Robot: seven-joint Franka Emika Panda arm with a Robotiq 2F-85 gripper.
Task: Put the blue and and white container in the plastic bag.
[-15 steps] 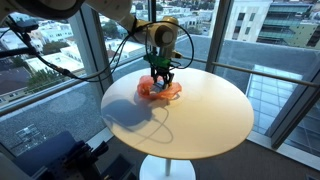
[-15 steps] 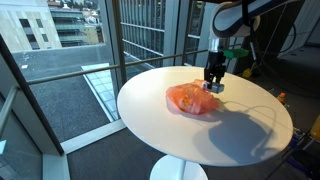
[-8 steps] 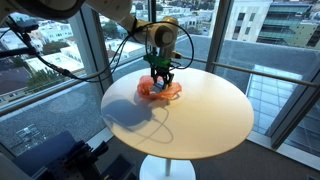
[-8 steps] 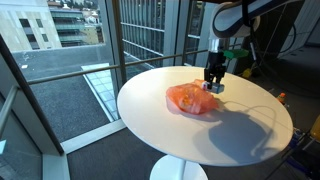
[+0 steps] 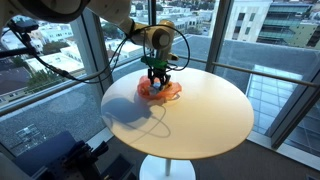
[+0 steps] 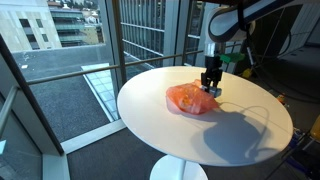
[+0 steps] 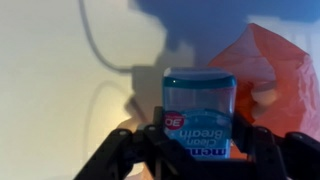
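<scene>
We're over the round white table [image 5: 205, 115], and there's been a small move. In the last half second the Panda arm [image 5: 100, 12] has slid its wrist a touch sideways and seems a shade lower, though the shift is slight in both exterior views. We read that as lining up above the bag's mouth, not releasing yet, so the drop is still to come.

The arm reaches in from above, its last links pointing almost straight down at the worktop near the window-side rim. The orange plastic bag [image 6: 190, 99] lies crumpled there on the table, just inside that edge. The Robotiq gripper [image 6: 210, 88] hangs directly over the bag's side, close to it. Whether it touches the plastic, we can't tell.

The wrist view settles the grip. The gripper [image 7: 200, 150] is clamped on the blue and white container [image 7: 200, 112], a mint box with its label facing us, held on its side between the two fingers. The bag [image 7: 285, 70] sits beside and beyond it, so the container isn't inside yet.
</scene>
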